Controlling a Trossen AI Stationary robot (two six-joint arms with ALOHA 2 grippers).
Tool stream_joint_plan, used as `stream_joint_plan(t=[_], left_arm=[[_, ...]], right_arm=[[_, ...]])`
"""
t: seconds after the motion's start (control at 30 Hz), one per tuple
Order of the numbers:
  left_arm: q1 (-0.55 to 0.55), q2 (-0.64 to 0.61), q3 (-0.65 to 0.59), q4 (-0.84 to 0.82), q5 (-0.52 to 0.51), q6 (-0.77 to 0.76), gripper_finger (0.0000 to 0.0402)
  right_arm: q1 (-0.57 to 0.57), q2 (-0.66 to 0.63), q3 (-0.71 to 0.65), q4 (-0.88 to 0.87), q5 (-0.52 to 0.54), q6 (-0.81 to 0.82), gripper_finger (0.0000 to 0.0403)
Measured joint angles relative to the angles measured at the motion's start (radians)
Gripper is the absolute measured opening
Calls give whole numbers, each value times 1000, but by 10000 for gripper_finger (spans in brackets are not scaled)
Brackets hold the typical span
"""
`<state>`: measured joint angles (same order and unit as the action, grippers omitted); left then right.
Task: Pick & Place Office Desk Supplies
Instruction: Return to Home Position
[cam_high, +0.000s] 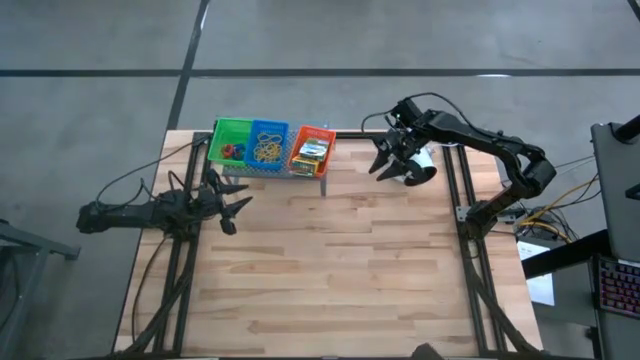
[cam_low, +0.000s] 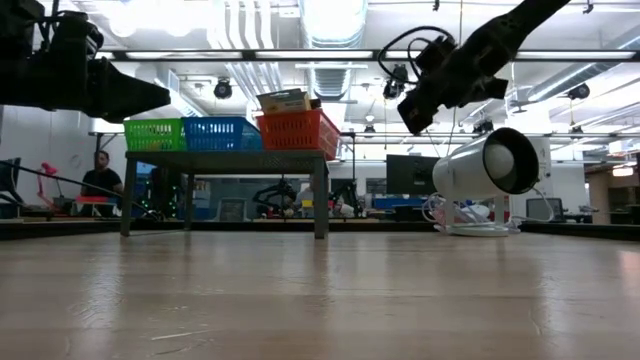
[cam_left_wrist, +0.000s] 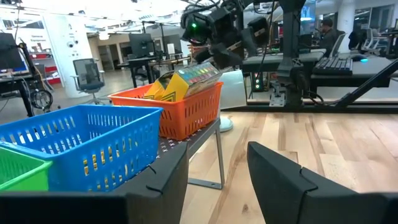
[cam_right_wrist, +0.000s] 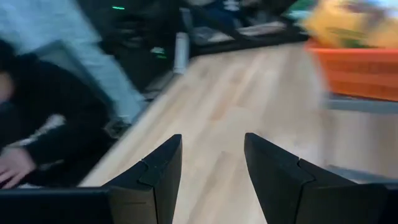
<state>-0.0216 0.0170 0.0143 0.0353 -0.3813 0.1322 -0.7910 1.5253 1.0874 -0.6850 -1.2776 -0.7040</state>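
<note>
**Three filled trays on the shelf, both jaws empty**

The worktop is pale wood planking on a dark frame, over a grey floor crossed by dark lines. Beyond it lies an open workroom with strip lights and ducts overhead, desks, screens and office chairs. One person sits far off past the shelf's legs. Another is at a desk behind the right arm.

No writing can be read. The print on the boxes is too small to make out.

The left jaws are released and hold nothing. They hang above the worktop, and the grey perforated shelf is just ahead of them. The green tray is nearest them, the blue tray is next, and the orange tray is farthest. The three stand in a row on the shelf top. Red and blue loops lie in the green tray, tan bands in the blue one, and two green/yellow boxes in the orange one, sticking up above its rim.

The right jaws are also released and empty, raised off the worktop. The orange tray is to one side of them, apart. The white lamp is just beneath and beside them, with its head turned toward the low camera. Their own view is blurred, showing bare planks ahead and a dark-clothed person at the worktop's edge.
</note>
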Motion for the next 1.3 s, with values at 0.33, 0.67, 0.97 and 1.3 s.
stream_joint_plan(t=[0.33, 0.67, 0.97, 1.3], left_arm=[[0, 0, 0, 0, 1, 0, 168], [0, 0, 0, -1, 3, 0, 169], [1, 0, 0, -2, 2, 0, 169], [1, 1, 0, -2, 0, 0, 168]], right_arm=[[257, -10, -110, 9, -121, -195, 171], [589, -12, -153, 784, 392, 524, 171], [749, -83, -159, 753, 430, 517, 171], [962, -487, -464, 879, 1004, 625, 171]])
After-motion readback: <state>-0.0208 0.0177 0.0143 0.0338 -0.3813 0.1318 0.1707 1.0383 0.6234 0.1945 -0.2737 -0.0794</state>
